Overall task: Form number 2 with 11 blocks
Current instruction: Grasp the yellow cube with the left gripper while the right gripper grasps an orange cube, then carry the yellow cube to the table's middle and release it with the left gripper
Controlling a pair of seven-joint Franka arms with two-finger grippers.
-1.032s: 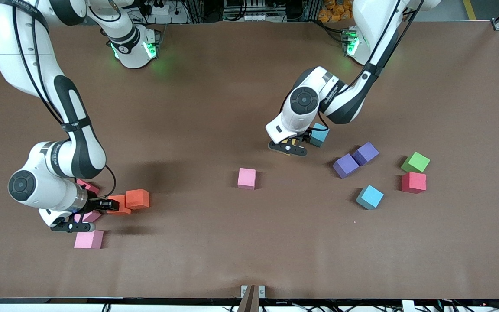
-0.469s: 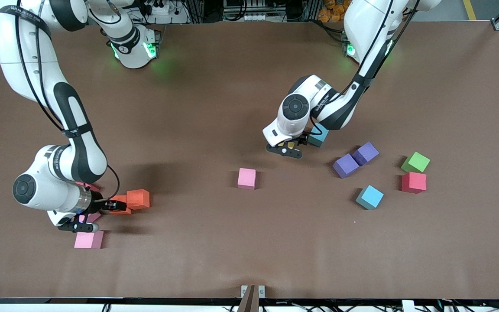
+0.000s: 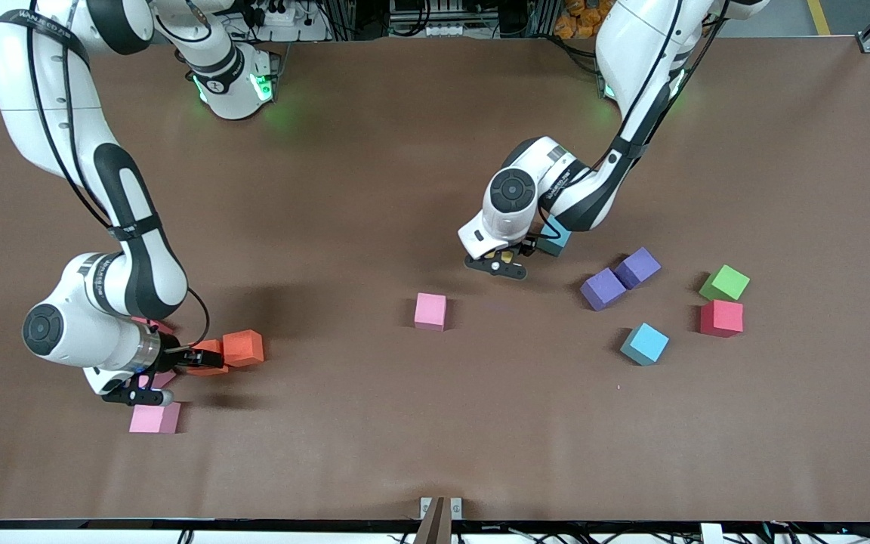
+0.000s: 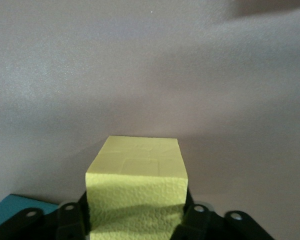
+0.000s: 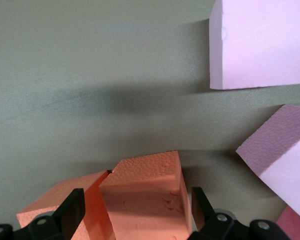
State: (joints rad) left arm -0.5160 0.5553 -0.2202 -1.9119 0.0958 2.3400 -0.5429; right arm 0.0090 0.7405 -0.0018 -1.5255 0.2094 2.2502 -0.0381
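Left gripper (image 4: 135, 222) was closing on a pebbled yellow foam cube (image 4: 136, 192) near counter (image 3: 374, 189) centre. Right gripper (image 5: 135, 212) stood spread around an orange cube (image 5: 142, 200), beside pink cubes (image 5: 262, 42).

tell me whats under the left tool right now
A yellow foam cube sits between the left tool's fingers, which are closing on its sides. A light blue foam cube lies beside it, partly covered by the arm. Whether the yellow cube touches the brown table cannot be seen.

Left gripper (image 3: 497, 266) low, fingers (image 4: 70, 220) closing — right gripper (image 3: 154, 375) low, fingers (image 5: 72, 209) spread.
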